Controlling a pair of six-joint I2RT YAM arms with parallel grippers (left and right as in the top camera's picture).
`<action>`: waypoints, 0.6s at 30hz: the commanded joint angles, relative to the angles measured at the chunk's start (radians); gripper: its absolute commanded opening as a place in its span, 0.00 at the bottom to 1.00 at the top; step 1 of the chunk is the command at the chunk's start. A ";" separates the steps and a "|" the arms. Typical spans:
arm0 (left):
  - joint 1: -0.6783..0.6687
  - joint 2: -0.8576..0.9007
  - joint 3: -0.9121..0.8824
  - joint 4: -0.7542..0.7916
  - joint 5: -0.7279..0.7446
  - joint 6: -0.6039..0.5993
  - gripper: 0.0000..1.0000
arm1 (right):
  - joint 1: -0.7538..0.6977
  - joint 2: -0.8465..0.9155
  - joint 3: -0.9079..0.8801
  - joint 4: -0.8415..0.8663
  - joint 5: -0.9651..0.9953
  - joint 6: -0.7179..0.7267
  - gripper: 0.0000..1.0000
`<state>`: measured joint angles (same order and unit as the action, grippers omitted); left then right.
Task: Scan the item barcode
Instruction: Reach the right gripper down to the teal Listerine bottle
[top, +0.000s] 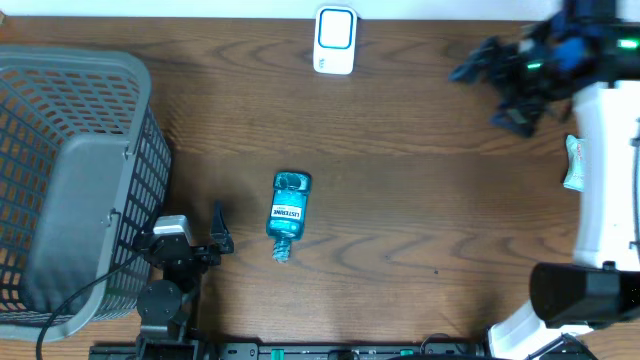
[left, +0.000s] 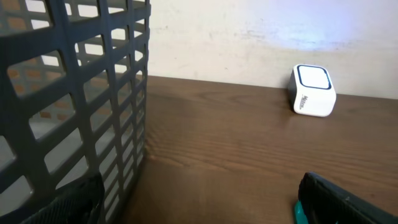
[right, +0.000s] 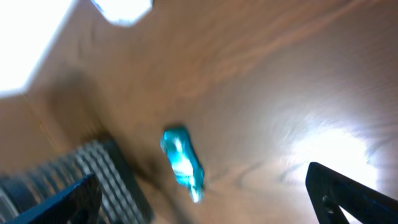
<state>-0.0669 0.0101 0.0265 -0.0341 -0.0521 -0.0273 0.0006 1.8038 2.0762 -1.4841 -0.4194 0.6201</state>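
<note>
The brown wooden desk (top: 400, 200) is carrying everything in the scene. A grey plastic basket (top: 60, 200) with lattice walls is sitting on its left part, and in the left wrist view the basket wall is filling the left half of the picture.

The white right arm (top: 605, 180) is reaching along the right edge of the desk toward the far right corner. The dark left arm (top: 165, 270) is standing at the near edge, just beside the basket.

The right claw (top: 485, 92) is hovering over the far right of the desk with its jaws spread wide and nothing between them. In the right wrist view its two fingers are showing at the opposite lower corners. The left claw (top: 218, 235) is also gaping wide and holding nothing.

A blue mouthwash bottle (top: 288, 213) is lying on its side near the middle of the desk, label up and cap pointing toward the near edge. It is resting near the left claw but apart from it, and well apart from the right claw.

A white scanner (top: 335, 40) is sitting at the far edge of the desk, well beyond the bottle. A small pale packet (top: 575, 165) is lying by the right arm.
</note>
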 joint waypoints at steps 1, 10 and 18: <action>0.005 -0.006 -0.023 -0.032 -0.016 -0.008 1.00 | 0.175 0.021 -0.030 0.000 0.027 0.030 0.99; 0.005 -0.006 -0.023 -0.032 -0.016 -0.008 1.00 | 0.565 0.031 -0.239 0.278 0.195 0.060 0.99; 0.005 -0.006 -0.023 -0.032 -0.016 -0.008 1.00 | 0.685 0.031 -0.481 0.591 0.238 0.150 0.99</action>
<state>-0.0669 0.0101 0.0265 -0.0341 -0.0521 -0.0273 0.6613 1.8374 1.6535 -0.9512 -0.2176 0.7341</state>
